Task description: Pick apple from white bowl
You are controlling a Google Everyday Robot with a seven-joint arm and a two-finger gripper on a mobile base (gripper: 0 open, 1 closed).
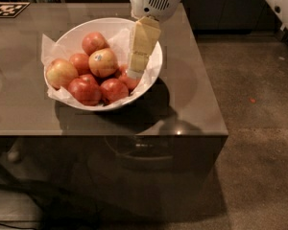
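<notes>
Apple, likely firm and slick, tops white bowl; gripper hovers just beside, grip state unclear; grasp across its sides.

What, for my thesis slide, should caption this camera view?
Gripper hangs over the white bowl, beside the stickered apple and redder apples.

Glossy, smooth white round bowl; crumpled matt white paper lining. Golden yellow-orange apple has smooth skin with a slight sheen. Grey-brown table top is glossy and reflective. Cream, matt, plastic-looking tool hangs over the bowl's right side. Grey floor is rough and speckled.
</notes>
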